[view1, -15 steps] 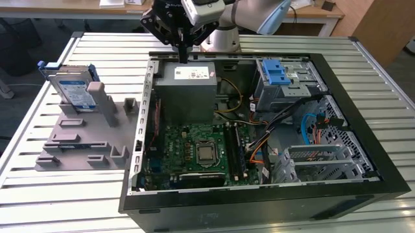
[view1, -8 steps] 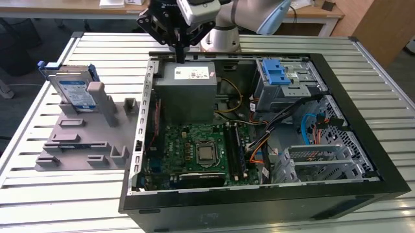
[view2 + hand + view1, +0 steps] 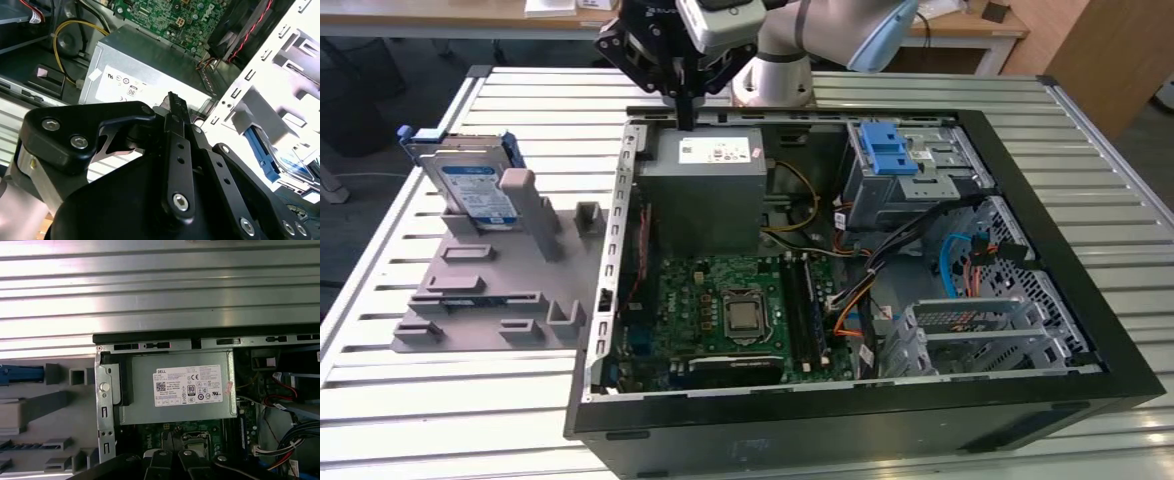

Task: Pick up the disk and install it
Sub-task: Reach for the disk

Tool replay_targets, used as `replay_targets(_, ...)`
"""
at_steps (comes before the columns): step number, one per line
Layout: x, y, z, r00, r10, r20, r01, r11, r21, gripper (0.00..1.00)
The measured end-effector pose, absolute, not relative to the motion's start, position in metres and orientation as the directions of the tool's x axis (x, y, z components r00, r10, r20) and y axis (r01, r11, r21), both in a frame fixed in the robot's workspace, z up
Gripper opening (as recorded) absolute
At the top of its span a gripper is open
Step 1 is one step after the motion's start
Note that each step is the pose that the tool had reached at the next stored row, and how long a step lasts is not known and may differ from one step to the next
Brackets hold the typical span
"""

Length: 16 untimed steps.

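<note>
Over the twelve-o'clock rim of the open computer case (image 3: 854,425), as the exterior view frames it, the gripper (image 3: 683,116) hangs pointing straight down. Its fingers are drawn together with nothing between them, and the tips sit just above the far end of the grey power-supply box (image 3: 707,185). Both wrist views look down past the black linkage onto that same box and its white sticker, so the tool is judged to be over the case and not over the part it must fetch. The disk (image 3: 470,190) is well apart from the gripper, at about ten o'clock in the exterior view, and has not been picked up. It stands on edge in a grey fixture (image 3: 480,310) on the slatted table (image 3: 440,420), leaning against a post, with its label showing and its blue bracket round the edges. That upright pose probably leaves its upper edge free for a pinch from above. The case lies on its side with the panel off, which exposes the motherboard (image 3: 734,300) at six o'clock. It also exposes a silver cage (image 3: 914,165) with a blue latch at about one o'clock, which looks like the bay meant for a drive.
</note>
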<state>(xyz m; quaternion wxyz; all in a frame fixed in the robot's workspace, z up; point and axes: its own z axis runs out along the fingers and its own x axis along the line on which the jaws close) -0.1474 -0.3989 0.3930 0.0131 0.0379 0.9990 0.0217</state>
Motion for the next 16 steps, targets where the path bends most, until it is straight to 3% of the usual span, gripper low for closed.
replay_targets(16,-0.1571,-0.3989,0.3925,-0.997,0.076,-0.024,0.075,0.996,0.044,0.11)
